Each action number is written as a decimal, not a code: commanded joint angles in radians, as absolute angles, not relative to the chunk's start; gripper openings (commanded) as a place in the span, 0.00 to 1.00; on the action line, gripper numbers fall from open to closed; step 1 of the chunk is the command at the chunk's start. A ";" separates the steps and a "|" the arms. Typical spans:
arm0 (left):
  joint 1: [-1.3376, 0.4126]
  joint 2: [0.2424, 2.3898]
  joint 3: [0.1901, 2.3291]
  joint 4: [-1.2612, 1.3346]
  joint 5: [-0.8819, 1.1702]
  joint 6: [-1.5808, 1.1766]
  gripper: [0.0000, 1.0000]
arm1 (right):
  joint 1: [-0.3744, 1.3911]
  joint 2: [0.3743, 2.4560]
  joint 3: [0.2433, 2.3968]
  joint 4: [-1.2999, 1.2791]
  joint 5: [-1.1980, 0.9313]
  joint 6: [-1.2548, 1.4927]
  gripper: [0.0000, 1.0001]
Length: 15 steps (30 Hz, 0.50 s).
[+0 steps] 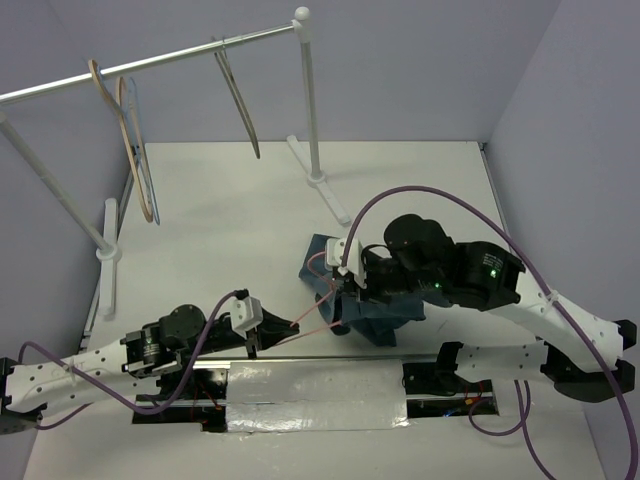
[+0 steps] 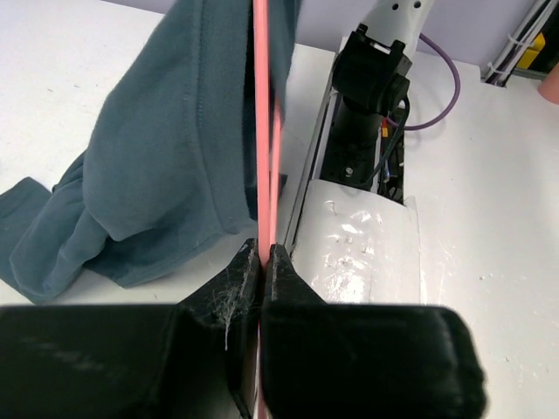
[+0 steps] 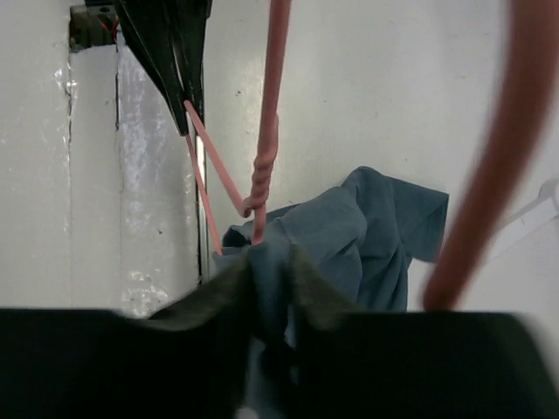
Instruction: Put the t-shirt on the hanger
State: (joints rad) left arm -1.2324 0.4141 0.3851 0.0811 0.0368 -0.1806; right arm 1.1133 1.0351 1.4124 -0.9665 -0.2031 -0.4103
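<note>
The left wrist view shows what the overhead view leaves too small to read: the left gripper [image 2: 262,257] has its jaws pressed together on the thin wire of the hanger [image 2: 260,131], which runs straight up out of them. The t-shirt [image 2: 157,175] hangs off that wire and slumps onto the worktop [image 2: 61,78].

The right wrist view gives the other end. The hanger's twisted neck rises out of a bunch of cloth, and the right gripper [image 3: 266,279] has its jaws closed on a fold of the t-shirt just below the twist. A blurred pink curve crosses close to that lens; what it is cannot be told.

From above, the t-shirt sits bunched near the worktop's near edge, right of the middle, largely covered by the right arm's wrist. A strip of silver tape [image 1: 320,385] runs along the near edge between the two bases. At the far left corner a rack rail [image 1: 150,65] carries a pale wooden hanger, a light blue one and a grey-brown hanger [image 1: 240,100], well apart from the arms.

The left arm lies low along the near edge, pointing right. The right arm arches over and reaches back leftward, its jaws pointing more sideways than down.
</note>
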 commanded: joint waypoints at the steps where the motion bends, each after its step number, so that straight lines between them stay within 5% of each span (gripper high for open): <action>1: -1.238 0.393 0.393 0.210 0.074 -0.160 0.00 | 1.121 1.016 1.390 -0.924 -0.265 -0.411 0.17; 3: -1.238 0.397 0.393 0.216 0.077 -0.160 0.00 | 1.121 1.009 1.365 -0.902 -0.288 -0.400 0.02; 9: -1.238 0.416 0.414 0.230 0.074 -0.179 0.02 | 1.120 0.979 1.283 -0.810 -0.341 -0.379 0.00; 11: -1.236 0.426 0.434 0.212 0.005 -0.193 0.31 | 1.120 0.939 1.252 -0.738 -0.302 -0.353 0.00; 13: -1.236 0.430 0.478 0.143 -0.081 -0.207 0.80 | 1.120 0.911 1.201 -0.678 -0.234 -0.327 0.00; 15: -1.236 0.428 0.533 0.086 -0.252 -0.230 0.93 | 1.118 0.882 1.180 -0.663 -0.177 -0.301 0.00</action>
